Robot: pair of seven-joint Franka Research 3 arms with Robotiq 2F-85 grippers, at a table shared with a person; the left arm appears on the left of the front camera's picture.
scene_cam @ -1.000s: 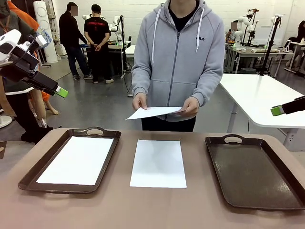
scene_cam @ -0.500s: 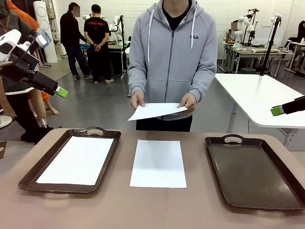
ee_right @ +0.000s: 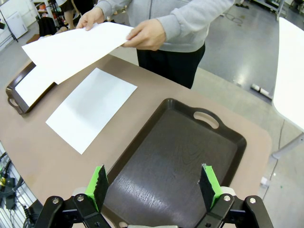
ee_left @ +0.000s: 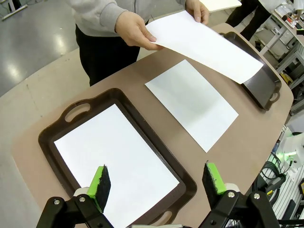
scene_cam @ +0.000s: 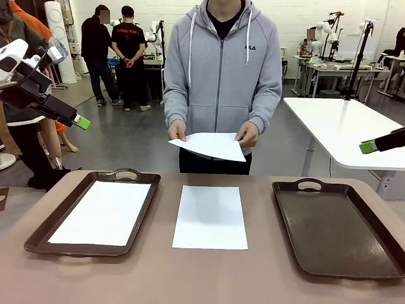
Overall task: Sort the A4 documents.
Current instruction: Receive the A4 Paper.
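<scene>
A brown table (scene_cam: 259, 266) stands in a large workshop room, and a person in a grey hooded jacket is at its far side.

On the left, a dark brown tray (scene_cam: 76, 251) holds 1 white sheet (scene_cam: 104, 212), flat and square inside the rim. The left gripper (ee_left: 156, 180) hangs high above this tray, with its jaws wide apart and nothing between them.

In the middle, 1 more A4 sheet (scene_cam: 210, 217) lies directly on the table, between the 2 trays and touching neither. Behind it, the person holds a 3rd sheet (scene_cam: 212, 145) above the far edge, with one hand (scene_cam: 177, 131) and the other hand (scene_cam: 248, 134). Its near side bends down a little.

On the right, the second tray (scene_cam: 335, 228) has no paper in it. The right gripper (ee_right: 154, 183) hovers above it, released and holding nothing.

I think the main risk is the flat middle sheet. It is thin and gives no edge to pinch, so the pads could push it across the table or crumple it. An arm reaching in could also hit the paper that the person holds.

All 3 sheets look blank, clean and flexible.
</scene>
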